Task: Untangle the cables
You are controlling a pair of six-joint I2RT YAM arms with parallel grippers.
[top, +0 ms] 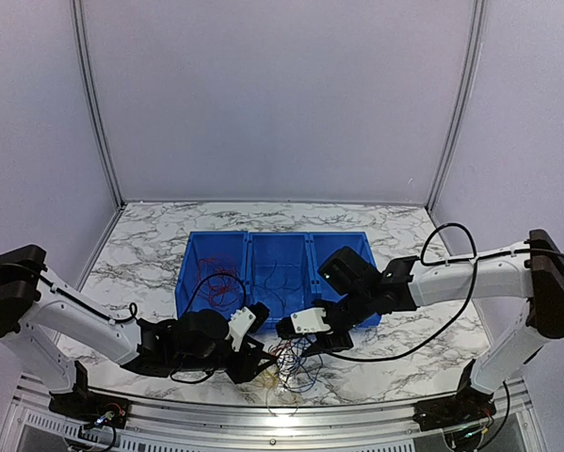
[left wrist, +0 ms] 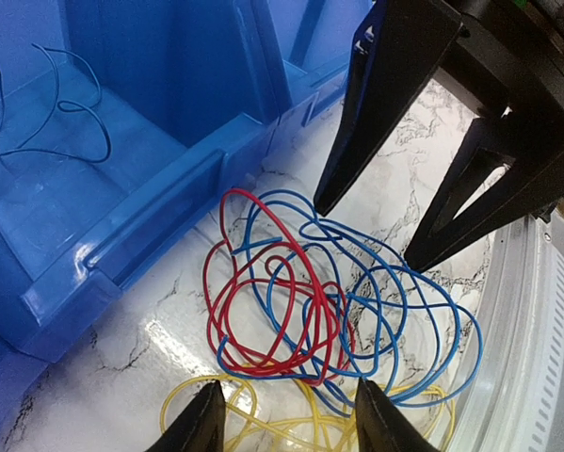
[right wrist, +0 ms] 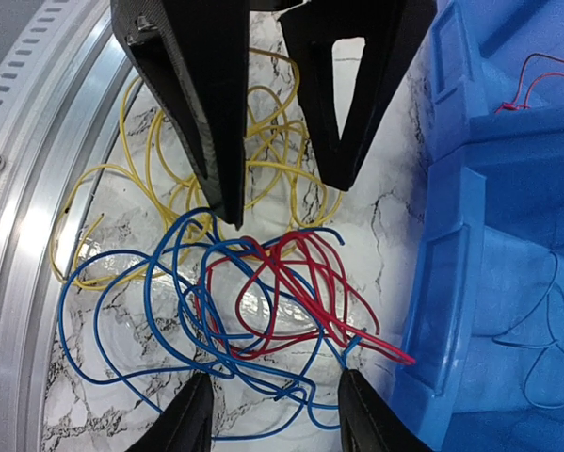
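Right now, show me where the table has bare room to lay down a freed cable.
Bare marble lies left of the blue bin, beyond the left arm, and along the strip between bin and back wall. Right of the bin, the right arm overhangs. Crowded: in front of the bin, where the cables tangle between both sets of jaws.
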